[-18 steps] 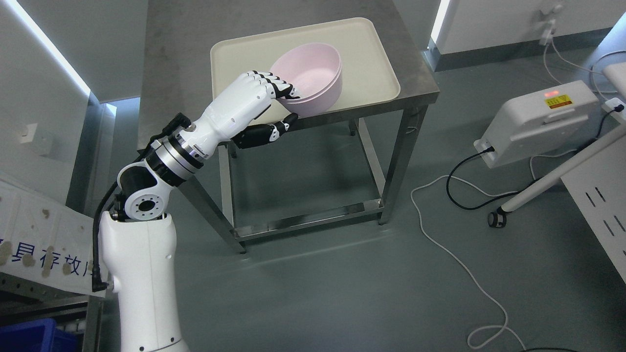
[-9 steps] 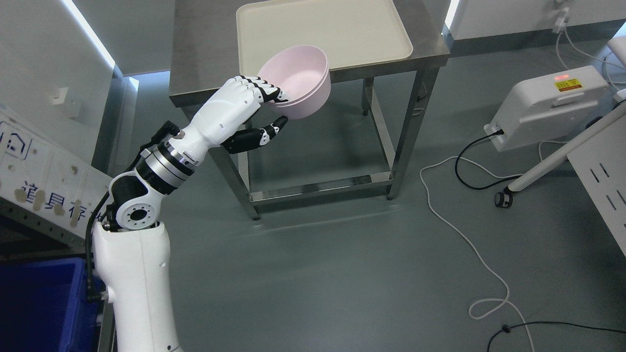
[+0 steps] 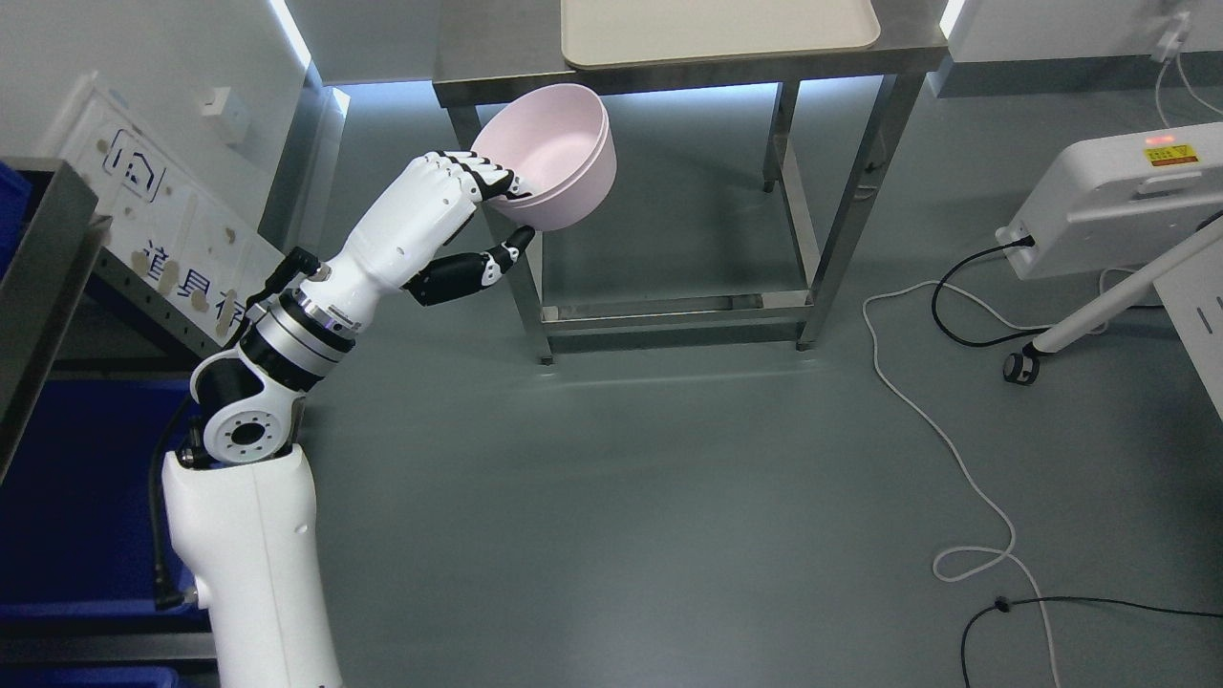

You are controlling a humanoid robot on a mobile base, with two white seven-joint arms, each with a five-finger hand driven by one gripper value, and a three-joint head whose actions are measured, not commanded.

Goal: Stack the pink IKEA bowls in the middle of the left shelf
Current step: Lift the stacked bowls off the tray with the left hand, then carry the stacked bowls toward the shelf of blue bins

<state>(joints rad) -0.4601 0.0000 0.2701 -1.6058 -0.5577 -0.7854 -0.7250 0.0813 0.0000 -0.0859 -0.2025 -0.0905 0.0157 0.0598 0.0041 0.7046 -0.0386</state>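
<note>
Pink bowls (image 3: pixel 554 158) carried off tray (image 3: pixel 717 33), gripped by left hand (image 3: pixel 459 205)

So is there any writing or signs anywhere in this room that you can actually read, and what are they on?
"道具存": Chinese characters on the white sign board at the shelf, partly smudged and cut off behind the robot's arm.
House-shaped icon: same board, upper part, no words.
Yellow warning label on the white device: print too small to read.
Pink bowls, held by the left hand, and tray: no text visible.
</note>
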